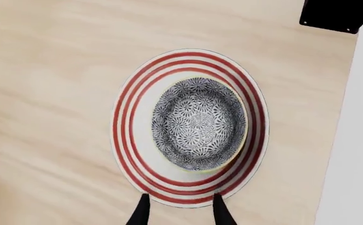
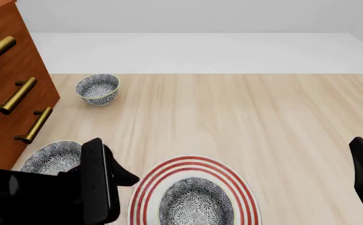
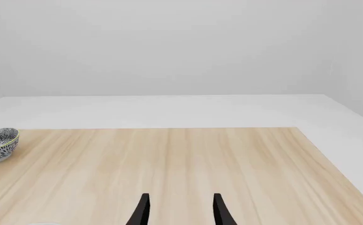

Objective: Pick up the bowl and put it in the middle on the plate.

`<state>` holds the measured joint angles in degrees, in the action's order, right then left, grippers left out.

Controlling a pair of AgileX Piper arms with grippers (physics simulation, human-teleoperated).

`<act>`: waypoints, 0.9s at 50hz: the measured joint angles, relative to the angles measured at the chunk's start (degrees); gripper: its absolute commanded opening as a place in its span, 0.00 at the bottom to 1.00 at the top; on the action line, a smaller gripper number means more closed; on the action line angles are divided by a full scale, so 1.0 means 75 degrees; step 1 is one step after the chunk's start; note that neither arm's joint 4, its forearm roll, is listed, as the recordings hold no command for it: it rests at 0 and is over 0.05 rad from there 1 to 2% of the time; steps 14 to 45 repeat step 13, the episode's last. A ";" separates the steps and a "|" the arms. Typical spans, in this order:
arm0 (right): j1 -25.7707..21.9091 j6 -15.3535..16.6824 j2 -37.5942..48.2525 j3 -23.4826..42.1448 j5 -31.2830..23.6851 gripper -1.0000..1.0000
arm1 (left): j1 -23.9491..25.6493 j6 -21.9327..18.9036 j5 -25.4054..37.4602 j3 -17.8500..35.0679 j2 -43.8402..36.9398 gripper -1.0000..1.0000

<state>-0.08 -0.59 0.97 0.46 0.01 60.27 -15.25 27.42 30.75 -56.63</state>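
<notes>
Blue-grey floral bowl (image 1: 199,123) (yellowish rim), red-ringed white plate (image 1: 131,140)

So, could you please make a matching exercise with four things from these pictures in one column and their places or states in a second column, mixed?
Things:
1. small blue-and-white floral ceramic bowl
2. large white plate with red rings
3. left tool
4. brown wooden drawer cabinet with brass handles

Places or states:
A. at the table's left edge
B. open, empty, above the plate's rim
C. resting on the plate
D. flat on the wooden table, near edge

Pairs: 1-C, 2-D, 3-B, 4-A
</notes>
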 measured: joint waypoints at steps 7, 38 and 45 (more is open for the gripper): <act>0.0000 0.0000 0.0000 0.0000 0.0000 1.00 | -0.0312 -0.0081 0.0330 -0.0284 0.0652 1.00; 0.0000 0.0000 -0.0001 0.0000 0.0000 1.00 | -0.0582 -0.0156 0.0657 -0.0483 0.1227 1.00; 0.0000 0.0000 -0.0001 0.0000 0.0000 1.00 | -0.0582 -0.0156 0.0657 -0.0483 0.1227 1.00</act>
